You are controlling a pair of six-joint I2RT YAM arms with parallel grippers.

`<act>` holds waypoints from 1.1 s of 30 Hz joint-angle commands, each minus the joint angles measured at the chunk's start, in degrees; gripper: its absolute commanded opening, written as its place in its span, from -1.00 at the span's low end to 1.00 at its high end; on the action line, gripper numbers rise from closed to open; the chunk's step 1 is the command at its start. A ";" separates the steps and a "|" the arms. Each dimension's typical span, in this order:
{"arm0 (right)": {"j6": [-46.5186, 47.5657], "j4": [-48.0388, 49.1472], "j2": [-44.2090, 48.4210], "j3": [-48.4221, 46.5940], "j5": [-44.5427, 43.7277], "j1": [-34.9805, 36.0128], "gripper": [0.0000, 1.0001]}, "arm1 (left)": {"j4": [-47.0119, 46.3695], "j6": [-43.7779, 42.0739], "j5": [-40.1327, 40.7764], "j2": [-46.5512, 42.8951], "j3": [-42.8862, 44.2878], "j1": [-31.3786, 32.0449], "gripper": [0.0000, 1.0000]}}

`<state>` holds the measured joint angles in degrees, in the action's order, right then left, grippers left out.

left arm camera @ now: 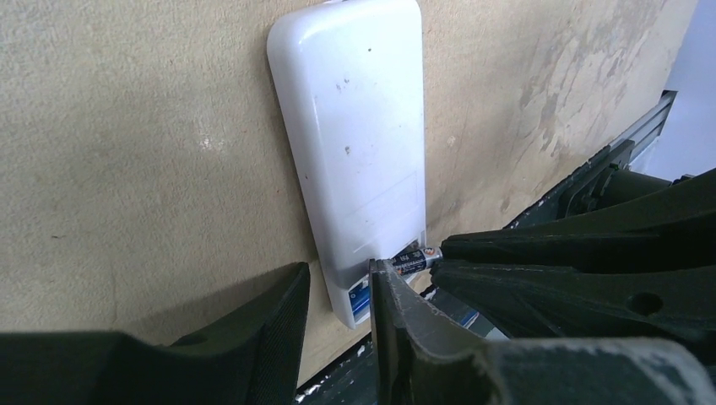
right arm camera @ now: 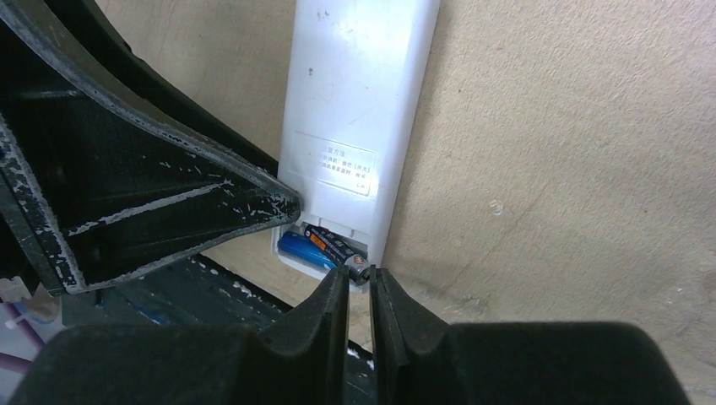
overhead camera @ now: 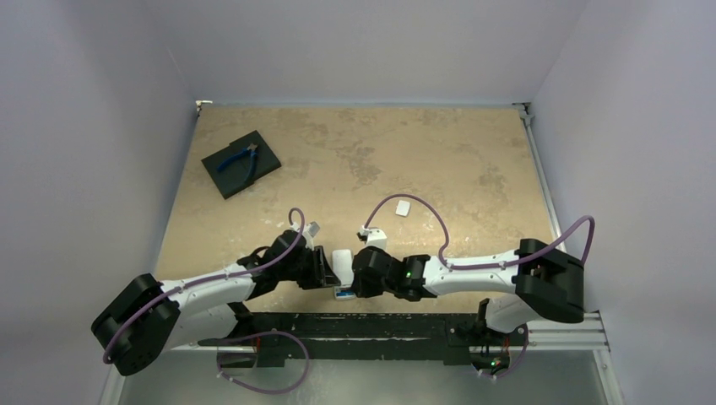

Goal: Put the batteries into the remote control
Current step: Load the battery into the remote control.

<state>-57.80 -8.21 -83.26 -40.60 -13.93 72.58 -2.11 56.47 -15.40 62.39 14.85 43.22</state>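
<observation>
Seating the second cell looks to be the step in hand. The remote control [left arm camera: 355, 143] lies plain back up on the counter [overhead camera: 439, 152], at its near edge between the two arms, with the bay [right arm camera: 371, 245] at its near end uncovered. The blue battery [right arm camera: 300, 247] lies inside that bay. The dark battery [right arm camera: 331, 245] rests slantwise beside it, one end in and the other at the bay's mouth. The right gripper [right arm camera: 360, 274] has its jaws pressed almost together, pinching the outer tip of the dark battery. The left gripper [left arm camera: 338, 270] has its jaws spread a little at the remote's near corner, one finger apparently against the side edge as a brace. Whether it truly clamps the body I cannot tell. The next move likely calls for tipping the dark battery level with the blue one and pushing it home against its contact while the left arm stops the remote sliding. The right jaws should let go only once the battery sits flat. A small white piece [overhead camera: 403, 207] farther out may be the cover, but it is too small to tell.
</observation>
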 commanded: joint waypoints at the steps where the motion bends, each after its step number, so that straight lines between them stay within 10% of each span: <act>1: 0.36 0.67 -0.12 -2.64 -0.33 -0.24 -0.58 | -1.00 -0.34 -0.11 0.32 0.31 0.24 -0.40; 33: 3.23 1.85 -5.23 -6.15 3.47 -0.24 -0.70 | -1.92 -0.57 -0.84 0.98 0.46 0.20 -0.46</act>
<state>-55.75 -8.21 -87.42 -43.66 -10.83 72.58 -2.35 56.42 -15.66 62.78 14.85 43.20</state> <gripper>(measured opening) 0.151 0.269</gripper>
